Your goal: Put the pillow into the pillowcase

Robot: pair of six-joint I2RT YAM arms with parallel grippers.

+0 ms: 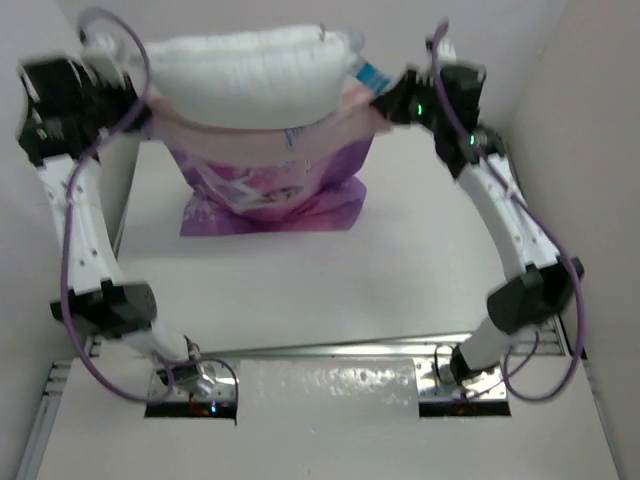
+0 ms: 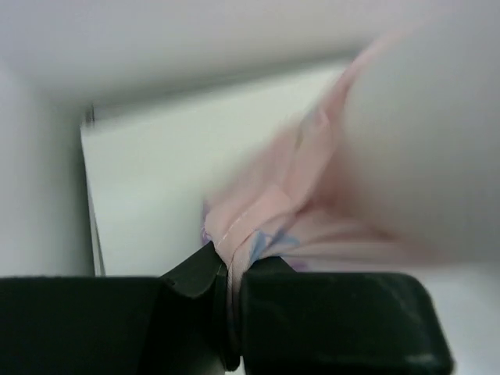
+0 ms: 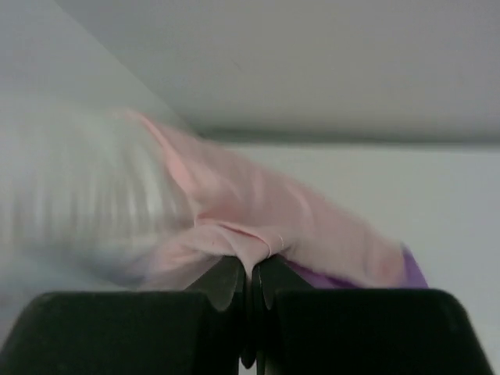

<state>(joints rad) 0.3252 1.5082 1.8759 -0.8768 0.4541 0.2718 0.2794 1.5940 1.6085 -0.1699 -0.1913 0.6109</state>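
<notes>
Arm bases: in the top view two mounts are seen at the near edge, the left base (image 1: 190,380) at 7 o'clock and the right base (image 1: 462,372) at 5 o'clock, with a shiny metal plate (image 1: 330,385) between them.
Table (image 1: 300,290): a white surface is shown, closed in by white walls.
Left arm (image 1: 85,230): it is raised along the left side toward 10 o'clock, with a purple cable (image 1: 68,280) looped beside it.
Left gripper (image 1: 140,105): it is blurred in the top view. In its own wrist view (image 2: 230,269) the jaws are pressed together on a fold of the pink hem of the pillowcase (image 2: 266,203).
Pillow (image 1: 250,75): the white pillow is held up at 12 o'clock, lying crosswise, its lower edge tucked behind the pink rim and its upper part uncovered. It is seen as a blurred white mass at 2 o'clock in the left wrist view (image 2: 422,141) and at 9 o'clock in the right wrist view (image 3: 78,187).
Pillowcase (image 1: 270,180): the mouth is stretched between both grippers with the pink inside shown. The purple printed body hangs below, and its lower end appears to lie on the table. A small blue and white tag (image 1: 292,137) is seen on the rim.
Right gripper (image 1: 388,100): it is placed at 1 o'clock. In its wrist view (image 3: 251,269) the jaws are closed on a pinch of pink fabric (image 3: 258,203).
Right arm (image 1: 510,220): it is bent up along the right side toward 2 o'clock.
</notes>
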